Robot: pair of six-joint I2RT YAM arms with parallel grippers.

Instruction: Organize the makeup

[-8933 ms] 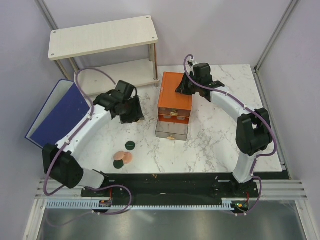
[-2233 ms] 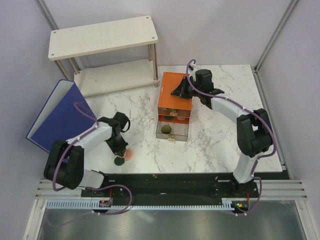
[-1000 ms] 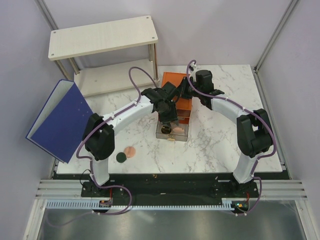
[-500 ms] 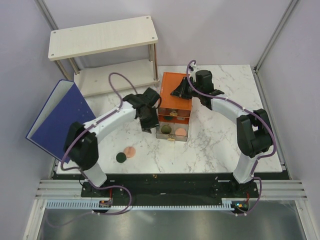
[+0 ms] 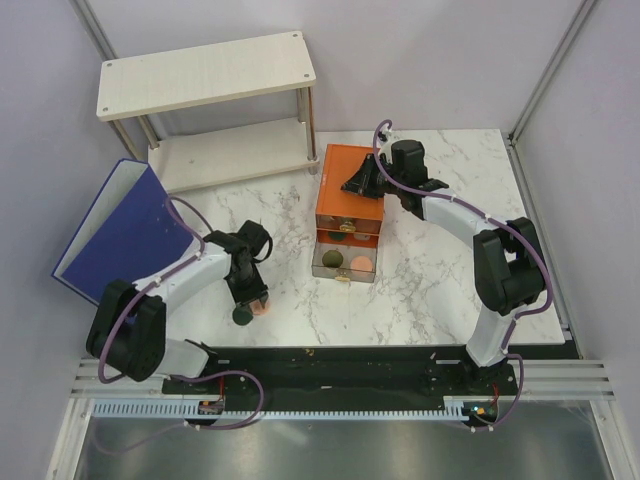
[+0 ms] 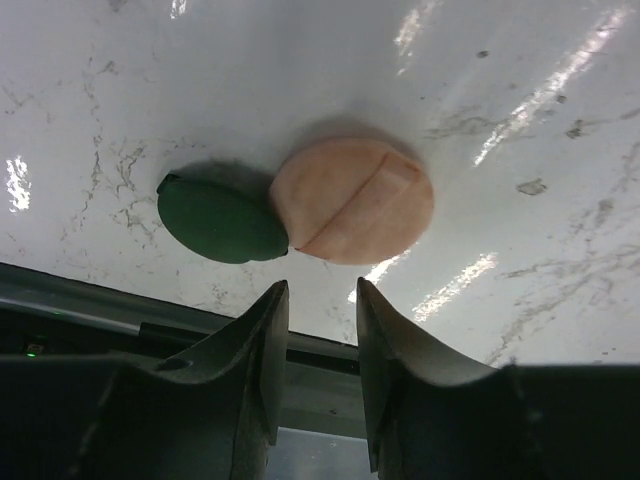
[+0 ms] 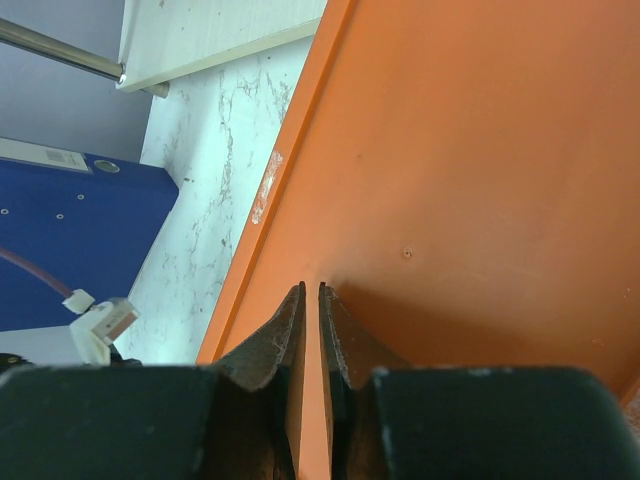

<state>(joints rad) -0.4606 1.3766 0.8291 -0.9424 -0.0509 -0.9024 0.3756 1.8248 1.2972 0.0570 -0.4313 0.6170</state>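
A dark green round compact [image 5: 241, 315] and a peach disc [image 5: 262, 308] lie side by side on the marble near the front edge. In the left wrist view the compact [image 6: 220, 218] touches the peach disc [image 6: 352, 200]. My left gripper [image 5: 251, 297] is open and empty just above and beside them [image 6: 320, 292]. The lower drawer [image 5: 343, 270] of the orange drawer box [image 5: 350, 180] is pulled out and holds another green compact [image 5: 336, 260] and another peach disc [image 5: 360, 263]. My right gripper [image 5: 362, 181] is shut and rests on the box's top [image 7: 310, 288]. The tubes and the jar are out of view.
A big blue binder [image 5: 120, 235] stands open at the left. A white two-tier shelf [image 5: 205, 75] stands at the back left. The table's front edge and a black rail [image 6: 120, 320] run just past the two discs.
My left arm has swung back from the open drawer to the two discs at the front left. A peach disc now lies in the drawer. The right arm has not moved.
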